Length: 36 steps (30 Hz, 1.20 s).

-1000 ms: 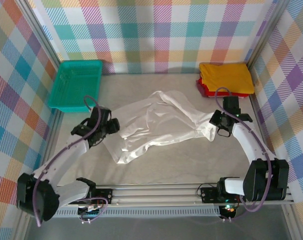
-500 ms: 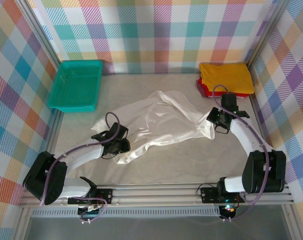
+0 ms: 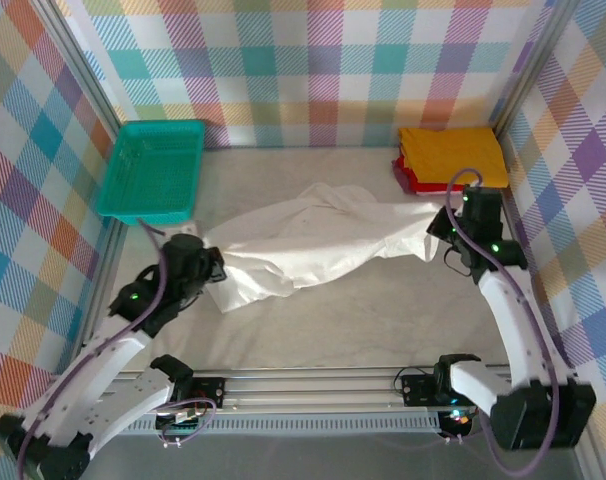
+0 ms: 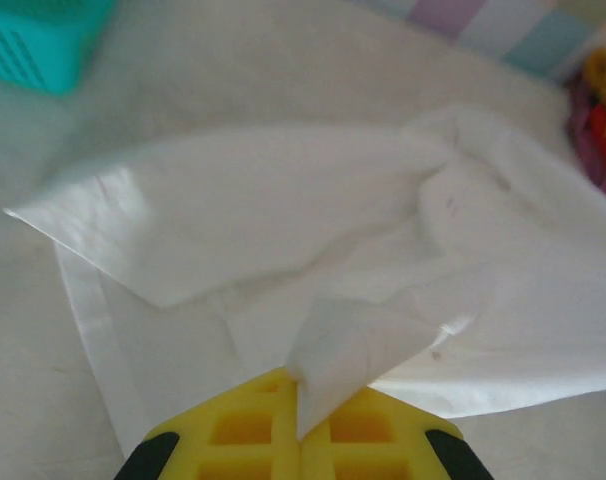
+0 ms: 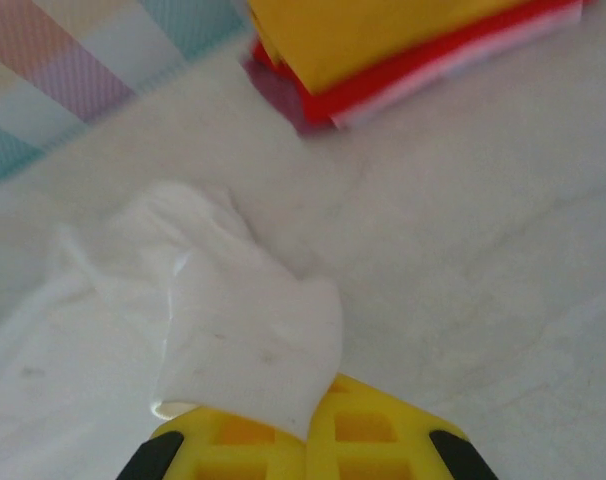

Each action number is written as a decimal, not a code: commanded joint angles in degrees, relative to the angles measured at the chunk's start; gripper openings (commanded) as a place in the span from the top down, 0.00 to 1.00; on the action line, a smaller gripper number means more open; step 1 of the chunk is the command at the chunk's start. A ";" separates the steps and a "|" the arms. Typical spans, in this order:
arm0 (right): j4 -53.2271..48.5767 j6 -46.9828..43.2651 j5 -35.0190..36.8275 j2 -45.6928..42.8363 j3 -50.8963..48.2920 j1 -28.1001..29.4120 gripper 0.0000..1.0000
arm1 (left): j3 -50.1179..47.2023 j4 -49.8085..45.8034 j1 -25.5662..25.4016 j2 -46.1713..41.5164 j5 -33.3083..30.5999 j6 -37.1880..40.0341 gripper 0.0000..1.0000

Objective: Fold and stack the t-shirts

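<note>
While left fingers (image 4: 245, 432) and right fingers (image 5: 368, 432) pinch it, thin white t-shirt (image 3: 313, 238) lies wrinkled.

The left arm (image 3: 103, 350) rises from the lower left corner of the overhead view and slants up to the right, its wrist left of centre. The left gripper (image 3: 212, 268) points right, its yellow fingers (image 4: 233, 430) pressed together on a fold of the white t-shirt (image 3: 313, 235). The right arm (image 3: 508, 300) climbs from the lower right, bending slightly left. The right gripper (image 3: 438, 228) points left, fingers (image 5: 368, 430) closed and apparently pinching a corner of the same shirt, though the contact is partly hidden.
</note>
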 commanded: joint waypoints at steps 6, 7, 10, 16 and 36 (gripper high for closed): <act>-5.24 -7.55 3.23 -17.90 10.94 0.16 1.00 | 25.03 -15.54 1.16 -0.24 -4.20 12.78 1.00; -5.88 -8.53 3.20 -18.82 13.36 0.13 1.00 | 28.51 -15.73 1.16 0.12 -3.98 14.51 1.00; -7.50 -10.28 3.26 -20.38 20.66 0.15 1.00 | 39.40 -16.18 1.17 2.07 -1.74 18.90 1.00; -8.85 -10.56 0.06 -16.21 36.58 0.12 1.00 | 59.99 -16.66 1.16 10.20 0.45 26.20 1.00; 4.55 -8.32 -8.78 54.53 67.58 4.39 1.00 | 54.94 6.57 21.42 52.26 1.78 29.02 1.00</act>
